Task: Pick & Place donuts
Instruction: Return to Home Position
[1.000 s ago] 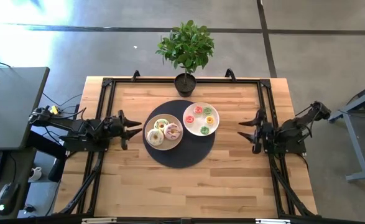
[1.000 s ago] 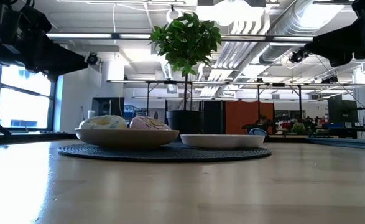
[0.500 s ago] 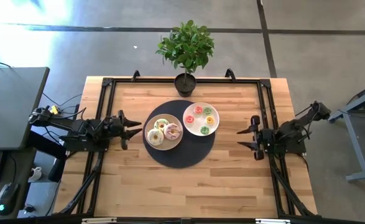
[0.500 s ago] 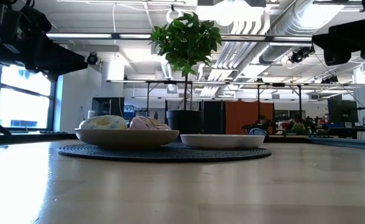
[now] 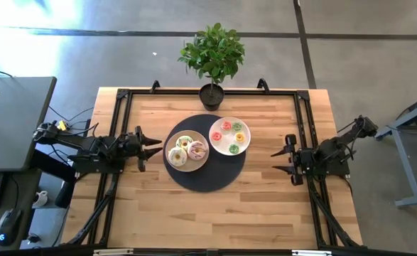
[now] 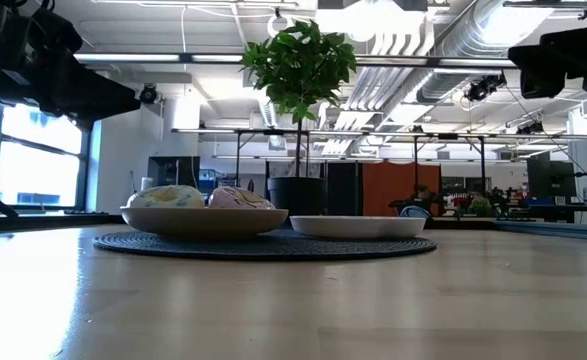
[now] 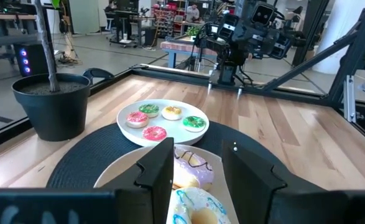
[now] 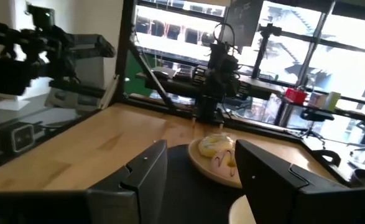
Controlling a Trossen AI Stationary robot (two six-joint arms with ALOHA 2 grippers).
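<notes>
Three larger donuts [image 5: 187, 150] lie on a tan plate [image 5: 173, 165], which rests on a dark round mat [image 5: 207, 179]. Several tiny donuts [image 5: 231, 135] sit on a white plate [image 5: 218, 146] just right of it and overlapping the mat's far right edge. My left gripper [image 5: 154, 146] hovers open at the tan plate's left rim; in the left wrist view my left gripper [image 7: 201, 177] frames the iced donuts [image 7: 191, 169]. My right gripper [image 5: 275, 161] hangs open to the right of the mat, touching nothing; in its wrist view my right gripper [image 8: 201, 180] faces the tan plate [image 8: 207, 163].
A potted plant [image 5: 212, 91] stands at the far edge, behind the plates. Black frame rails [image 5: 116, 128] run along the left, right and far sides of the table. Bare wood lies toward the near edge [image 5: 208, 220].
My right gripper has moved toward the table's near edge, staying open and staying to the right of the mat. The left arm, the plates and the donuts have kept still.
</notes>
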